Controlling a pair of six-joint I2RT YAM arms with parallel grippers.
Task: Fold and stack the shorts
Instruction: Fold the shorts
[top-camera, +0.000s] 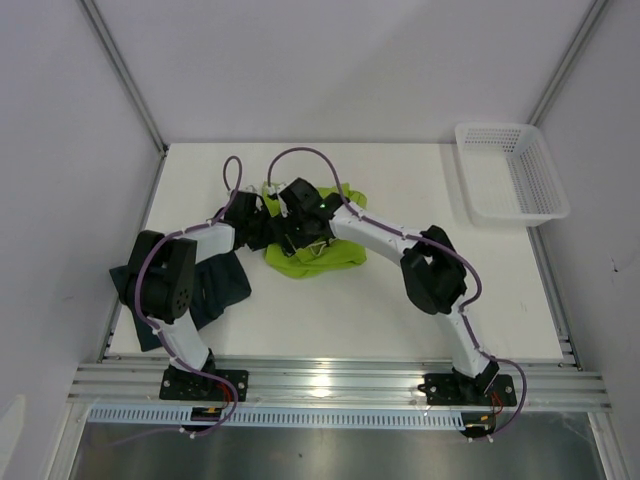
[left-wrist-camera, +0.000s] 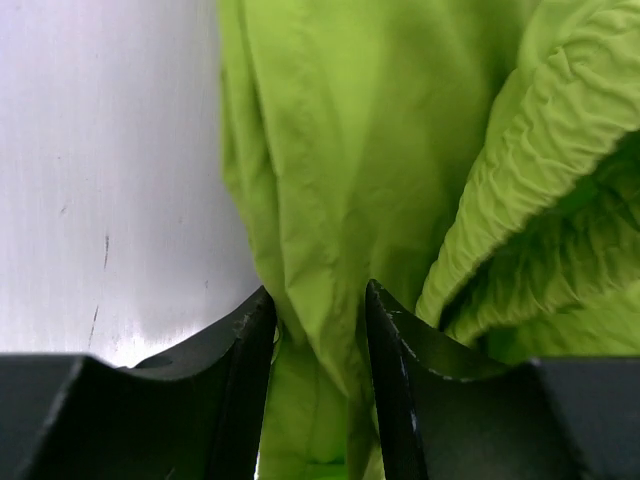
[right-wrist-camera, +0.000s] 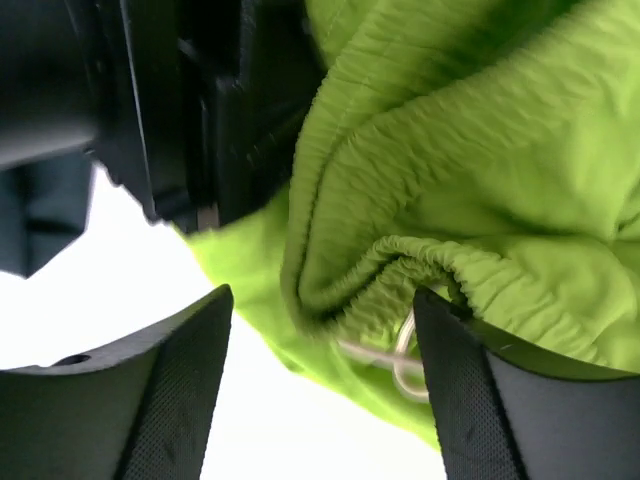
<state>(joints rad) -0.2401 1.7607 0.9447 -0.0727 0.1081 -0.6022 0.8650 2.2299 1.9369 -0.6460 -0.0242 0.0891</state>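
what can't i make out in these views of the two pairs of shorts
- Top view: the left arm covers much of the dark navy fabric shorts, so their fold is hidden.
- Top view: the right arm and the left arm cover the middle of the bright lime green fabric shorts.
- Left wrist view: green cloth runs off the frame edges, so its outline is lost.
- Right wrist view: blurred; the pale loop against the green cloth is unidentifiable.

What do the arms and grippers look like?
The left arm and right arm have white links, bulky black joints, a purple cable looping along each. The left gripper and right gripper have matte black fingers, the right's pads finely dotted.
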